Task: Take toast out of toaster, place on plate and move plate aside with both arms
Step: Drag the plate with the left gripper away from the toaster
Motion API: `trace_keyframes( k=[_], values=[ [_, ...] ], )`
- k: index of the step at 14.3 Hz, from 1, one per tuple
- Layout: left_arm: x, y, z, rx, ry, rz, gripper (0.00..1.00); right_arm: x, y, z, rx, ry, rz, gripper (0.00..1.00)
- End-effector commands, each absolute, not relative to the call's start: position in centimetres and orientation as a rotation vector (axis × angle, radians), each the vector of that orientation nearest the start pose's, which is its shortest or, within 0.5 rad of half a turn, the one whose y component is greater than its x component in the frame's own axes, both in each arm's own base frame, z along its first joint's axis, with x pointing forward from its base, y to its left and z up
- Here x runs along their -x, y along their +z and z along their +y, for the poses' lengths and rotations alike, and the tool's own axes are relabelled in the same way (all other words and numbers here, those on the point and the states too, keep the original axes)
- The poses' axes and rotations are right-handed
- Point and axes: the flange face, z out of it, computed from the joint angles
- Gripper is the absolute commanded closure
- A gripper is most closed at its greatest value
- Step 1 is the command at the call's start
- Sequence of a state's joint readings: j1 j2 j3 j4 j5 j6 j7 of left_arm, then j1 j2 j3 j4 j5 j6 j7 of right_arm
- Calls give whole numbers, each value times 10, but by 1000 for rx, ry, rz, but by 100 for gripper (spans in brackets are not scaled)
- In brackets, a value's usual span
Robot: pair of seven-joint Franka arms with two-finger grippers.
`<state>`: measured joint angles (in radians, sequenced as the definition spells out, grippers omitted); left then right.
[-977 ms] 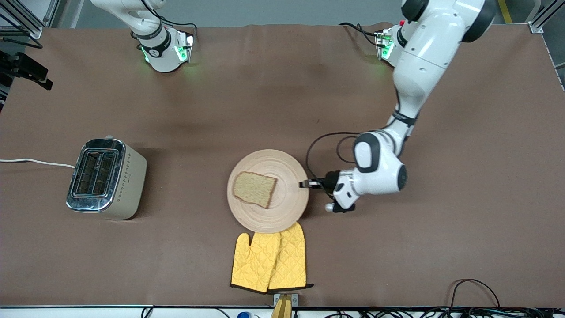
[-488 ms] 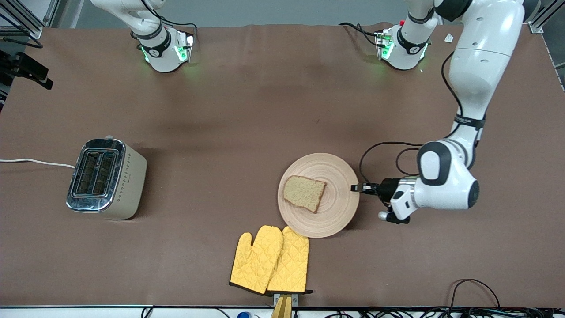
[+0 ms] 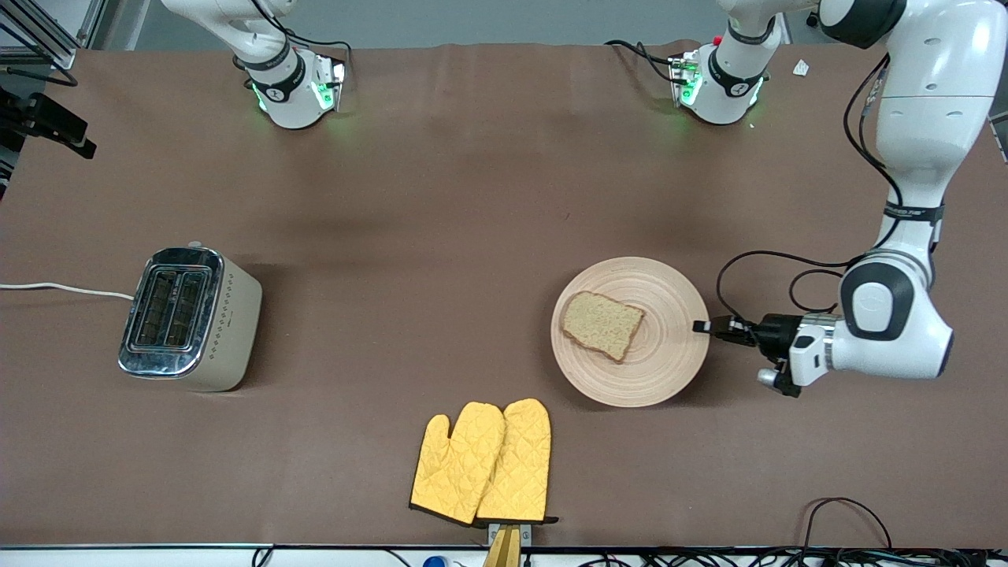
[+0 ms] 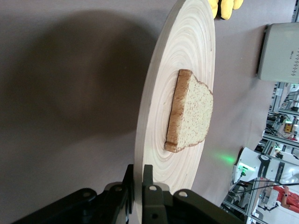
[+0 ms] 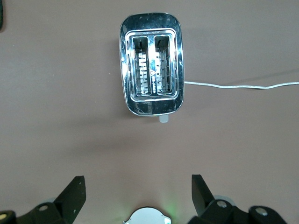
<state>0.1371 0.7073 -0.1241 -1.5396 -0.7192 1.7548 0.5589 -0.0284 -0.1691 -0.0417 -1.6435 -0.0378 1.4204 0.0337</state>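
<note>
The round beige plate [image 3: 669,358] sits toward the left arm's end of the table, with the toast [image 3: 602,324] lying flat on it, off-centre. My left gripper [image 3: 703,327] is shut on the plate's rim at the edge toward the left arm's end. The left wrist view shows both black fingers [image 4: 127,179] pinching the thin rim of the plate [image 4: 187,65], with the toast [image 4: 191,116] past them. My right gripper [image 5: 138,189] hangs open and empty high over the toaster [image 5: 152,63]. It shows at the edge of the front view.
The chrome two-slot toaster [image 3: 189,315] stands at the right arm's end, its white cord [image 3: 63,289] running off the table. A pair of yellow quilted oven mitts [image 3: 484,461] lies near the front edge, apart from the plate.
My left gripper has pulled the plate and the toast off the mitts' tips, toward the left arm's end of the table. The right arm waits unmoved.
</note>
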Motion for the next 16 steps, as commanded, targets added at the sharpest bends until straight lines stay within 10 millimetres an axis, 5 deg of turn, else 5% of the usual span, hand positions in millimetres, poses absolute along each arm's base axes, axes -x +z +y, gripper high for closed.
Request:
trace_keyframes(
  k=[1,7,13,15,16],
  values=[
    [-656,237,-6,-2214,-288,-254,97,-482,667,-38,3170,86,195,0],
    [-637,202,120,-2177,-169,-168,99,-480,663,-36,3170,122,195,0],
    [-609,177,189,-2140,-177,-37,98,-476,664,-16,3172,156,211,0],
    [-609,171,203,-2139,-168,-14,82,-477,665,-10,3176,143,195,0],
    [-609,172,208,-2144,-163,-6,65,-477,665,-12,3176,143,200,0]
  ],
)
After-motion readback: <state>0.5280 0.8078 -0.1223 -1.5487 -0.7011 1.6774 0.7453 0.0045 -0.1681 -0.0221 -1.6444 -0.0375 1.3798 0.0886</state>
